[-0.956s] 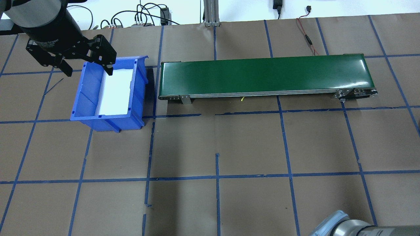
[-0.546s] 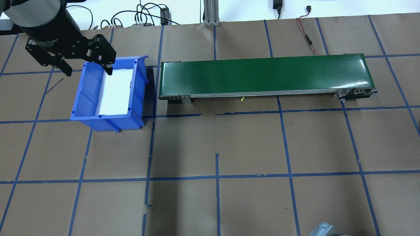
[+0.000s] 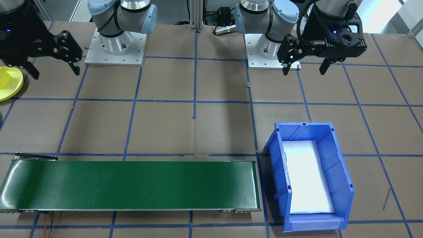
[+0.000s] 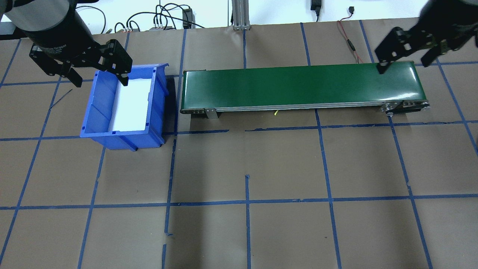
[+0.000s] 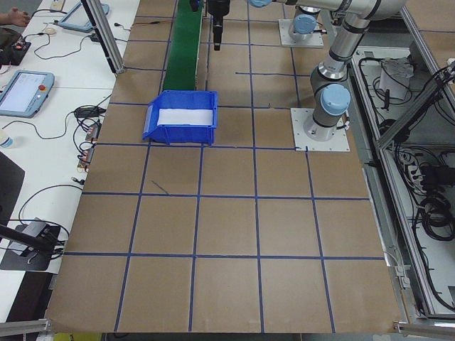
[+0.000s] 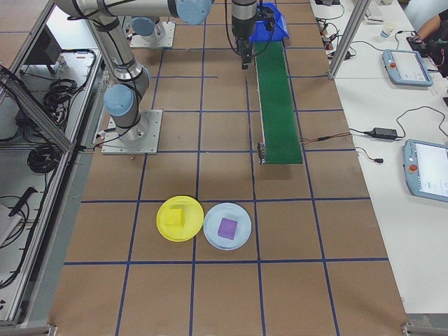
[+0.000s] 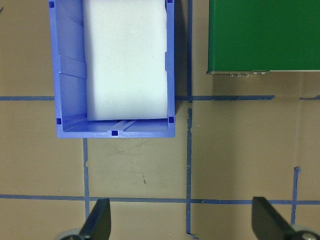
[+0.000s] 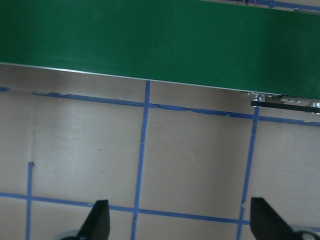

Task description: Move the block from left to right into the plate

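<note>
The yellow-green plate (image 6: pixel 190 229) lies on the table beyond the conveyor's right end, and a yellow block (image 6: pixel 173 217) rests in it. The front-facing view catches the plate (image 3: pixel 14 88) and block (image 3: pixel 4 80) at its left edge. My right gripper (image 4: pixel 403 64) hangs open and empty above bare table in front of the conveyor; facing the robot, it (image 3: pixel 55 73) is just right of the plate. My left gripper (image 4: pixel 101 81) hovers open and empty over bare table in front of the blue bin. Its wrist view shows both fingers (image 7: pixel 98 221) spread wide above bare table.
A blue bin (image 4: pixel 98 112) with a white foam pad inside stands at the left. A long green conveyor belt (image 4: pixel 298 85) runs across the back. A pale blue plate (image 6: pixel 213 234) holding a purple block (image 6: pixel 227 227) sits beside the yellow-green one.
My right arm's elbow left the bottom right of the overhead view, and its gripper has come in at the top right. The left gripper has stayed put.
</note>
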{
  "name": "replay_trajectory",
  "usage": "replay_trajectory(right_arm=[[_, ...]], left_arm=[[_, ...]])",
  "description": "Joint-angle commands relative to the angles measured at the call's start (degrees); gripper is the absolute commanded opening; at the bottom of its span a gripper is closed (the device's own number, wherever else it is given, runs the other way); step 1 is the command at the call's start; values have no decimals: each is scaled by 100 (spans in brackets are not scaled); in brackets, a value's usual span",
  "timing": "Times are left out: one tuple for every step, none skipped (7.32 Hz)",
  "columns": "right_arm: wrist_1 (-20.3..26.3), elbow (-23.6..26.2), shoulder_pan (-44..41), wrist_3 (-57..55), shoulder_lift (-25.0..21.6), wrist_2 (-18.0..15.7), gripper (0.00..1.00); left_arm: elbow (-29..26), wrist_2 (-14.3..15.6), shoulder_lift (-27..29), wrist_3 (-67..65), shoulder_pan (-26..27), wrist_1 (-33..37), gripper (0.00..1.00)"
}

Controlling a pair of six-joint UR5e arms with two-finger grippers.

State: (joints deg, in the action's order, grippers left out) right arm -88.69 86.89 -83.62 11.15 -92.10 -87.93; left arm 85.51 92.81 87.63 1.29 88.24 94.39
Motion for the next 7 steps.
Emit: replay_trajectory(right_arm=[[-480, -6, -724, -1814, 279, 82, 100], [-500, 20, -761, -1827, 333, 161, 100], [-909, 81, -674, -1792, 342, 162, 100], [-974, 213, -725, -1792, 368, 84, 100], [-1070, 457, -665, -1775, 360, 135, 100], [-1010, 486, -734, -1835, 368, 40, 100], [-966, 295, -735, -1836, 429, -39, 100]], left_arm=[[10, 0, 0, 12, 0, 0, 100], [19, 0, 0, 20, -9, 0, 100], [19, 9, 0, 21, -9, 0, 100], [27, 0, 0, 21, -9, 0, 100], [27, 0, 0, 21, -9, 0, 100], [27, 9, 0, 21, -9, 0, 100], [27, 9, 0, 21, -9, 0, 100]])
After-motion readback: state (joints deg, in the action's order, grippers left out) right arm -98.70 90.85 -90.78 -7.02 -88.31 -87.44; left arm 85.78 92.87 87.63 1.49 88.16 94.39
